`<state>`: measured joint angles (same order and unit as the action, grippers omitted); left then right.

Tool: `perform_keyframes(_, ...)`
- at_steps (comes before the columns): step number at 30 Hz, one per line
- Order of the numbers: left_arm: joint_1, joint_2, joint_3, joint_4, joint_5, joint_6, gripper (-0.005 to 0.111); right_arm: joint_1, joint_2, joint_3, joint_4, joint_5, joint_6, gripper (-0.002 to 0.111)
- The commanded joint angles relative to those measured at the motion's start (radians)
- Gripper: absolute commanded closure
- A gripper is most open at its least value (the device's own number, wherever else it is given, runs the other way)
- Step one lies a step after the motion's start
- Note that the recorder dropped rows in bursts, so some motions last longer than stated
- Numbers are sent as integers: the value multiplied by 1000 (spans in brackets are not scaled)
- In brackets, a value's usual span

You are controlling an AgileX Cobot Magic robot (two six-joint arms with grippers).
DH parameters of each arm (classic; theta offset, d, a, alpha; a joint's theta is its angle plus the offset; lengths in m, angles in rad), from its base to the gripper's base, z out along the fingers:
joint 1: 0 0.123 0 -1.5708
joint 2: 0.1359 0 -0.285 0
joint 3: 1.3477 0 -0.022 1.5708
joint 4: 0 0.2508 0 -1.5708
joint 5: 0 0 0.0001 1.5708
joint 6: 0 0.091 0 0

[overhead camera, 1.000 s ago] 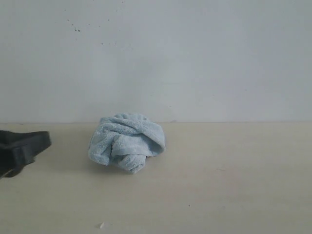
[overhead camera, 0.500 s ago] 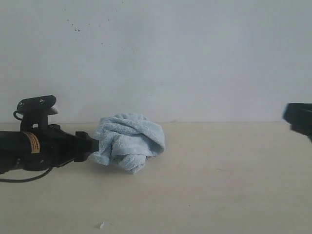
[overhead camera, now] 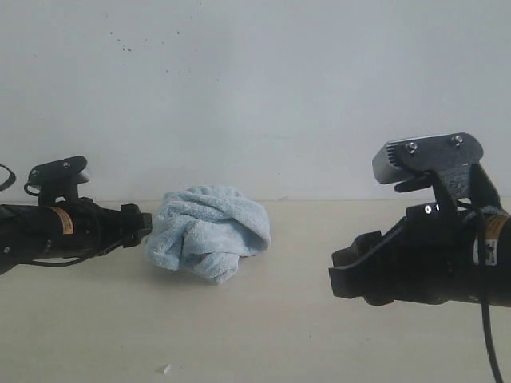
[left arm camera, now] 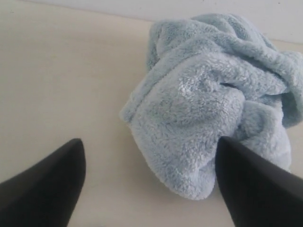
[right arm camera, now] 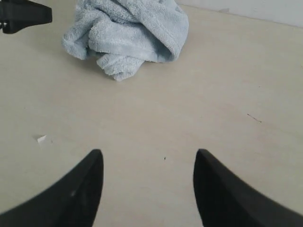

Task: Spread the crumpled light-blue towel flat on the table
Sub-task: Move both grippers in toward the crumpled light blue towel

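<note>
The light-blue towel (overhead camera: 209,231) lies in a crumpled heap on the beige table (overhead camera: 303,335), close to the white wall. My left gripper (overhead camera: 144,224) sits at the heap's left edge, low over the table and open. In the left wrist view the towel (left arm camera: 213,104) fills the space ahead, its lowest fold lying between the two dark fingers (left arm camera: 47,184) without being pinched. My right gripper (overhead camera: 345,275) hovers open to the right of the heap, well apart from it. In the right wrist view the towel (right arm camera: 128,33) lies far ahead, beyond bare table.
A small white scrap (overhead camera: 166,369) lies on the table near the front; it also shows as a white scrap (right arm camera: 42,138) in the right wrist view. The left gripper's tip (right arm camera: 28,15) appears beside the towel there. The white wall (overhead camera: 255,96) rises directly behind the heap.
The left arm came in from the left edge to the towel's left side and then eased back slightly. The right arm entered from the right and now stands large in front right.
</note>
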<state>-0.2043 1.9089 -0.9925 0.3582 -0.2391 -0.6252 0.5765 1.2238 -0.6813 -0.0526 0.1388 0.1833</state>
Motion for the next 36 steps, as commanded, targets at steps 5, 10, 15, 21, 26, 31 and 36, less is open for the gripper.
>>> perform_keyframes(5, -5, 163, -92, -9, -60, -158, 34, 1, 4, -6, -9, -3, -38, 56)
perform_keyframes(10, -7, 242, -125, 17, -125, -245, 34, 1, 4, -6, -9, -3, -63, 56)
perform_keyframes(15, -39, 287, -170, 80, -198, -327, 35, 1, 4, -6, -9, -11, -66, 56)
perform_keyframes(21, -88, 316, -223, 118, -84, -335, 102, 1, 4, -6, -9, -15, -66, 56)
perform_keyframes(26, -88, 159, -175, 308, 40, -371, 102, 1, 6, -6, -9, -15, -66, 56)
perform_keyframes(31, -86, -118, 91, 391, 64, -371, 103, 1, 8, -6, -9, -15, -66, 56)
perform_keyframes(36, -80, -225, 157, 381, 17, -371, 103, 1, 8, -6, -2, -1, -66, 56)
